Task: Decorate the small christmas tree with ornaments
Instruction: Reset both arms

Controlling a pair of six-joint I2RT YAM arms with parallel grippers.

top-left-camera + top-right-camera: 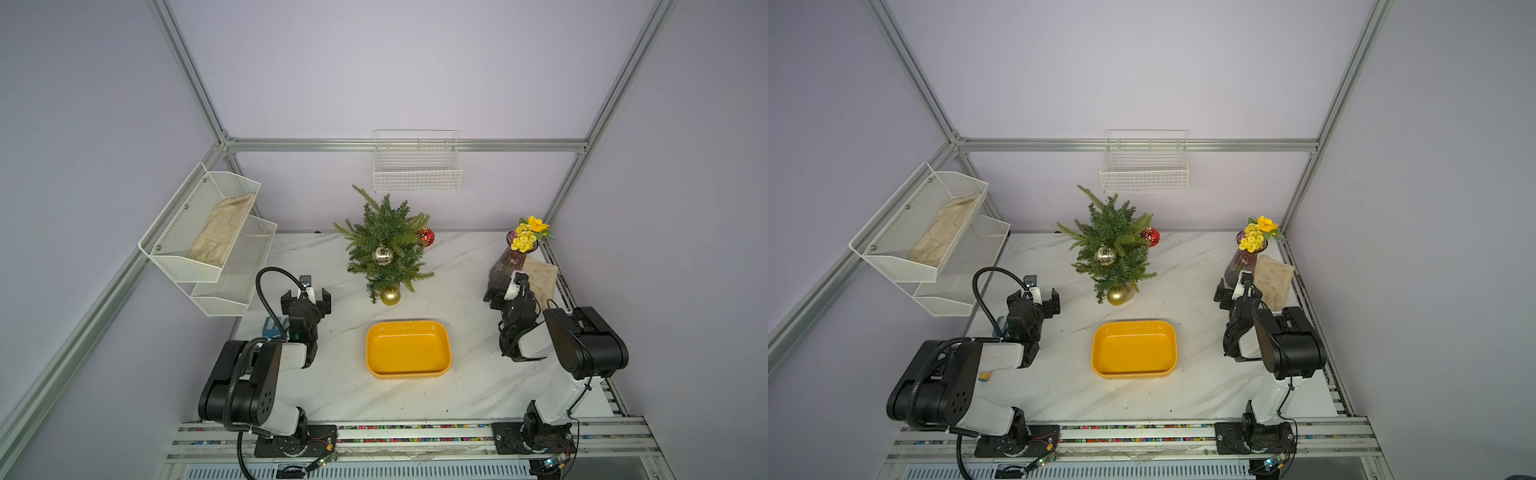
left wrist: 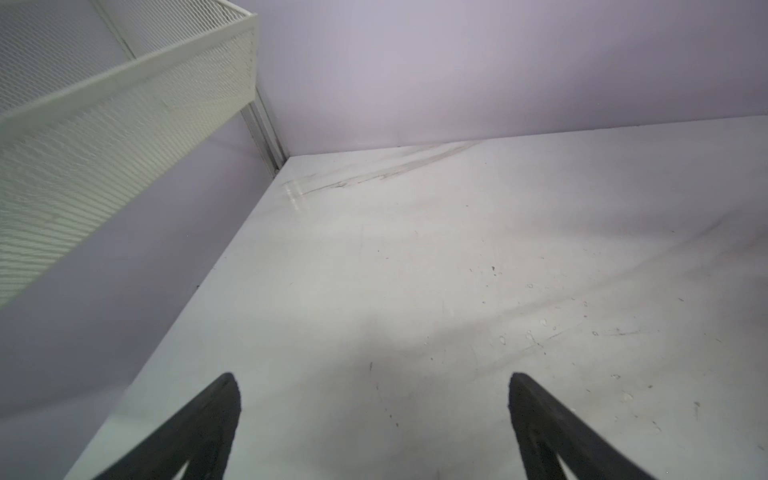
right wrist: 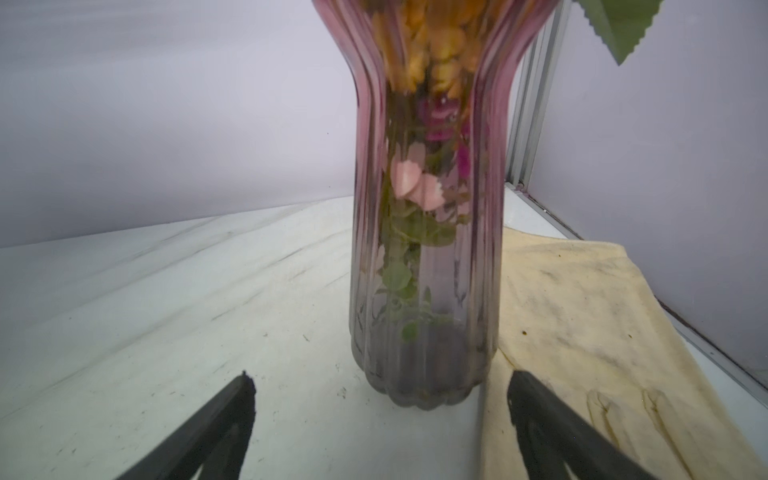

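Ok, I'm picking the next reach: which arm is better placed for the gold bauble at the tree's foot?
Probably left: the left gripper is open, empty and nearer the gold bauble; the right gripper faces the purple vase, farther off.

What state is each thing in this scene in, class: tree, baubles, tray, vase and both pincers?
small christmas tree: upright
silver bauble: hanging in its branches
red bauble: hanging at a branch tip
gold bauble: at the tree's foot, hung or resting unclear
yellow tray: empty
vase: upright, holding flowers
left pincer: open, empty
right pincer: open, empty
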